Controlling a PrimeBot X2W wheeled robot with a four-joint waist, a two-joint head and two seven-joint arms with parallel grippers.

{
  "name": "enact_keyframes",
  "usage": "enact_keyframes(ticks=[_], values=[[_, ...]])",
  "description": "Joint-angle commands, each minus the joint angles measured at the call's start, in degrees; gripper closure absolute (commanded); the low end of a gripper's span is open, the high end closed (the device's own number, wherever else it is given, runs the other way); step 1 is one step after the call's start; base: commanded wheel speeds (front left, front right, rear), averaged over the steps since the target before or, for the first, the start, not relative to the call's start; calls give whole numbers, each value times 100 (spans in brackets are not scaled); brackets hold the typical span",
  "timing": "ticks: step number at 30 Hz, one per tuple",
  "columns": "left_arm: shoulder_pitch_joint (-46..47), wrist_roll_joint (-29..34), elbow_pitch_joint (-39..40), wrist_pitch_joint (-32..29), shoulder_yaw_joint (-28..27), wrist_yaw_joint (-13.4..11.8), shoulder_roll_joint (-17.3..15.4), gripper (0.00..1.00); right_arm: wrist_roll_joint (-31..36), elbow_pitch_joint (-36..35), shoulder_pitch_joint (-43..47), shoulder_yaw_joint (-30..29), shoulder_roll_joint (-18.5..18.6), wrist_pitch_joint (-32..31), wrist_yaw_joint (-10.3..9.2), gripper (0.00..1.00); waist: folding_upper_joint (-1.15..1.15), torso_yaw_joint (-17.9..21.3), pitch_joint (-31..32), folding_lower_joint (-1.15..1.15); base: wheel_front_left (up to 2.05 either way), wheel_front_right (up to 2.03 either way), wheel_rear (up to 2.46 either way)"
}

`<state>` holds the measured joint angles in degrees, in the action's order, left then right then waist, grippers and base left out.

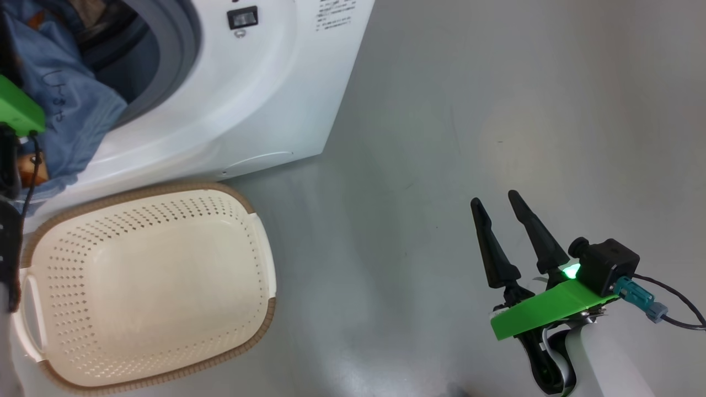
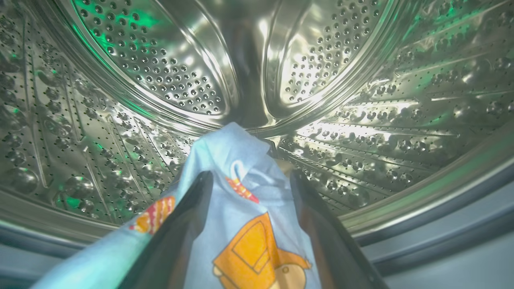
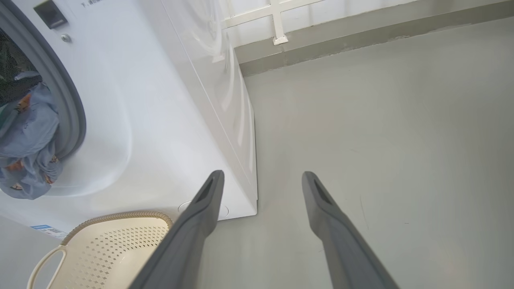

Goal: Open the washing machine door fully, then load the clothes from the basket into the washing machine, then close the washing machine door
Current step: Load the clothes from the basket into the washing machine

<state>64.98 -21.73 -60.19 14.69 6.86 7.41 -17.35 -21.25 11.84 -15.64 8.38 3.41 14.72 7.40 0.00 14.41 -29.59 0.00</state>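
The white washing machine (image 1: 265,99) stands with its mouth uncovered; the washing machine door is out of view. My left gripper (image 2: 249,174) is inside the steel drum (image 2: 160,80), open, with light-blue clothes (image 2: 249,241) printed in orange lying between its spread fingers and passing behind the left one. From the head view the clothes (image 1: 66,110) spill out over the grey gasket (image 1: 176,66) and down the machine's front. The cream basket (image 1: 149,286) on the floor below holds nothing. My right gripper (image 1: 495,198) hangs open over bare floor, far to the right.
The grey floor (image 1: 469,110) stretches to the right of the machine. In the right wrist view, a wall base with a white frame (image 3: 277,24) runs behind the machine (image 3: 160,100), and the basket (image 3: 112,249) sits at its lower front corner.
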Motion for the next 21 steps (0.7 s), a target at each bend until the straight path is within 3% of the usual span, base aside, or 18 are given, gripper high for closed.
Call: enact_keyframes(ticks=[1,7,13,21], values=[[159,-78,38,30,-7,7,-305,0,44,-98,1,106,-27,28,9,0,0,-28,24,0,0,0,0],[209,-332,-82,30,275,7,-294,0,50,-77,-2,112,-29,28,9,0,0,-101,99,0,0,0,0],[-14,-600,300,30,339,7,-257,0,58,-68,16,104,-6,28,9,0,0,-202,179,0,0,0,0],[-701,-713,1138,30,-34,7,-74,0,60,-53,51,88,62,28,9,0,0,-329,323,0,0,0,0]])
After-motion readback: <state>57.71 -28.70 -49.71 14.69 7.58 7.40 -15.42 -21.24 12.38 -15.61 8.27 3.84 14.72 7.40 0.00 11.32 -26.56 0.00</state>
